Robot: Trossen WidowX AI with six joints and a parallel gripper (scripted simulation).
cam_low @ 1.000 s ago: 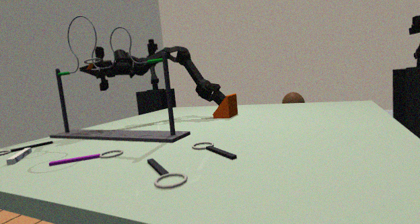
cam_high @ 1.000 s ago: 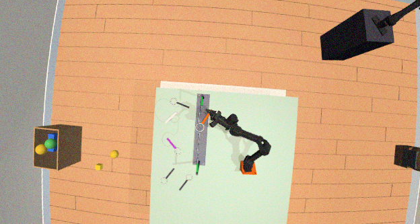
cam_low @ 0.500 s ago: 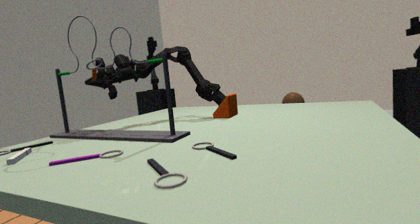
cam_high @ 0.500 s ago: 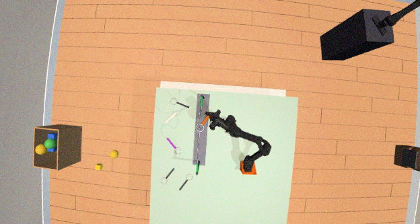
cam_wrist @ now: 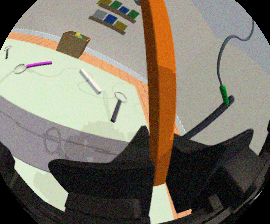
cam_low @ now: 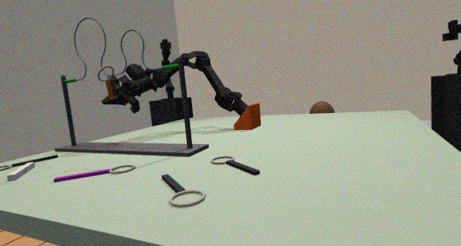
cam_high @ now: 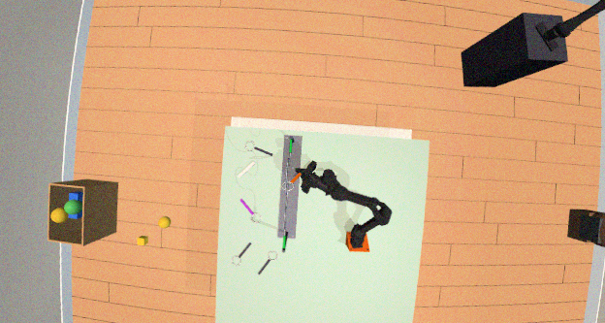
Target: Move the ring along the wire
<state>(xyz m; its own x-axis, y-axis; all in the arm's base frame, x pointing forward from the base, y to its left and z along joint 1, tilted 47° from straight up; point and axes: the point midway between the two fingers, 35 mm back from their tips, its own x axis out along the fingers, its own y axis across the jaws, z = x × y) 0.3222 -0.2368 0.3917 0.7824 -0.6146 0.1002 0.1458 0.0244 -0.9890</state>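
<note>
The ring (cam_high: 283,186) (cam_low: 98,74) is around the thin grey wire (cam_low: 88,18) (cam_wrist: 219,62), low in the dip between its two humps; whether they touch cannot be told. The orange handle (cam_high: 295,177) (cam_low: 109,89) (cam_wrist: 164,90) points down from the ring in the exterior view. My gripper (cam_high: 301,173) (cam_low: 110,92) (cam_wrist: 147,129) is shut on the handle, below the wire. One green part (cam_high: 291,145) (cam_low: 70,80) (cam_wrist: 224,95) is at the far post (cam_low: 69,111) (cam_wrist: 208,122), the other green part (cam_high: 284,242) (cam_low: 170,66) at the near post (cam_low: 185,108). The ring is out of the wrist view.
The posts stand on a dark base (cam_high: 293,219) (cam_low: 129,148) (cam_wrist: 16,120). On the table lie a purple-handled ring (cam_high: 247,207) (cam_low: 83,175) (cam_wrist: 39,64), several black-handled rings and a white block (cam_high: 245,170) (cam_low: 21,171) (cam_wrist: 90,81). My forearm passes behind the wire and near post in the exterior view.
</note>
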